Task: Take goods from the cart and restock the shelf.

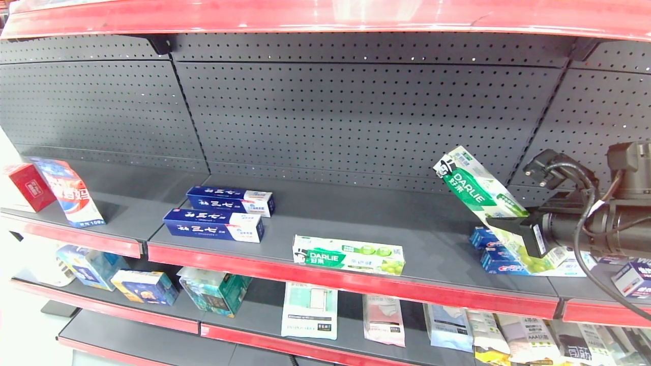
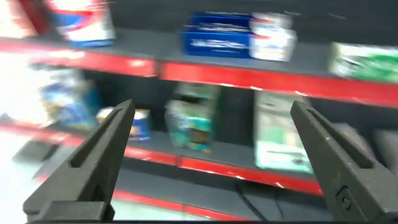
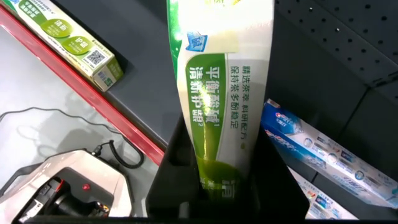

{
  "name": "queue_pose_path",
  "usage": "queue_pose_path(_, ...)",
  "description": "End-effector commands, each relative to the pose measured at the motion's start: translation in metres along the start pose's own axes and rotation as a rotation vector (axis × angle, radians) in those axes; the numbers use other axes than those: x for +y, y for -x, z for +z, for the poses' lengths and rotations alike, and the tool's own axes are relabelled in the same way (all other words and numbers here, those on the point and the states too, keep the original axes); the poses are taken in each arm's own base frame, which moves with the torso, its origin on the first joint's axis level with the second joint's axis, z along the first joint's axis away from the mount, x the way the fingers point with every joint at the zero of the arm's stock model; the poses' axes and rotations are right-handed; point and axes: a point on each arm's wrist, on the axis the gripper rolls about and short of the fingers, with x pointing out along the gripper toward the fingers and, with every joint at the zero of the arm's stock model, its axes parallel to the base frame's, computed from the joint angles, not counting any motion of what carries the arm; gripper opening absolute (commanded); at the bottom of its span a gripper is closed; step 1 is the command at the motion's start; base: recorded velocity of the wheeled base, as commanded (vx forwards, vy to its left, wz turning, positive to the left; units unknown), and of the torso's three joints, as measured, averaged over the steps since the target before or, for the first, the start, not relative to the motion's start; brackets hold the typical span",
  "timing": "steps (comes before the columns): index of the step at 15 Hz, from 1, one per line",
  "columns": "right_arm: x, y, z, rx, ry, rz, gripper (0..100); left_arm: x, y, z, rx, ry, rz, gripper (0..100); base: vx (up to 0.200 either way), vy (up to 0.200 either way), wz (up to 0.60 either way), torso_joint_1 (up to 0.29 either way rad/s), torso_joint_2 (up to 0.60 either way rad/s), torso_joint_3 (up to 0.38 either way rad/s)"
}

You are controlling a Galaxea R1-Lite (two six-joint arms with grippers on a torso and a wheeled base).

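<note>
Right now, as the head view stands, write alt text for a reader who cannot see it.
The right end effector holds a green toothpaste box tilted above the right end of a dark shelf. A matching green box lies at the shelf's front edge, with two blue boxes to its left.

From here the light reads bright and even, falling from above. The top red lip (image 1: 325, 15) carries a pale sheen, and the upright pouch (image 1: 68, 195) throws a soft shadow across the shelf board (image 1: 356, 213). The lower tier (image 1: 264, 310) sits dimmer. That lip bows toward the head view's corners. In the left wrist view the goods (image 2: 230, 40) are smeared by motion blur, while the left hand (image 2: 211, 104) and its fingers (image 2: 99, 162) look crisper. The green toothpaste box (image 3: 221, 93) shows mild glare on its glossy face.
</note>
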Motion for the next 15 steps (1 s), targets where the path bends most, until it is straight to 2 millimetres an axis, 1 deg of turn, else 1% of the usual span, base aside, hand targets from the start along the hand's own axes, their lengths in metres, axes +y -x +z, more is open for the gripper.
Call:
queue_pose_path(1, 0.000, 0.001, 0.000, -0.002, 0.001, 0.000, 0, 0.000, -0.001, 0.000, 0.013, -0.002, -0.022, 100, 0.000, 0.000, 0.00, 0.000, 0.00, 0.000)
queue_pose_path(3, 0.000, 0.001, 0.000, -0.004, 0.003, -0.001, 0, 0.001, 0.001, 0.000, -0.005, 0.006, 0.006, 100, 0.000, 0.000, 0.00, 0.000, 0.00, 0.000)
queue_pose_path(5, 0.000, 0.002, 0.001, -0.009, 0.004, -0.003, 0, 0.003, 0.001, 0.001, -0.014, 0.000, 0.086, 100, 0.000, 0.000, 0.00, 0.000, 0.00, 0.000)
queue_pose_path(7, 0.001, 0.002, 0.001, -0.008, 0.005, -0.001, 0, 0.003, 0.000, 0.010, -0.038, -0.005, 0.092, 100, 0.000, 0.000, 0.00, 0.000, 0.00, 0.000)
queue_pose_path(8, 0.001, 0.002, 0.001, -0.008, 0.005, -0.001, 0, 0.003, 0.000, 0.005, -0.025, 0.003, 0.082, 100, 0.000, 0.000, 0.00, 0.000, 0.00, 0.000)
queue_pose_path(9, 0.000, 0.002, 0.001, -0.008, 0.005, -0.001, 0, 0.002, 0.001, -0.005, 0.036, 0.008, 0.062, 100, 0.000, 0.000, 0.00, 0.000, 0.00, 0.000)
queue_pose_path(13, 0.001, 0.004, 0.001, -0.010, 0.005, -0.003, 0, 0.003, 0.001, -0.006, 0.045, 0.040, -0.004, 100, 0.000, 0.000, 0.00, 0.000, 0.00, 0.000)
queue_pose_path(15, 0.002, 0.004, -0.002, -0.002, 0.002, 0.000, 0, 0.004, 0.004, -0.006, 0.006, 0.029, -0.041, 100, 0.000, 0.000, 0.00, 0.000, 0.00, 0.000)
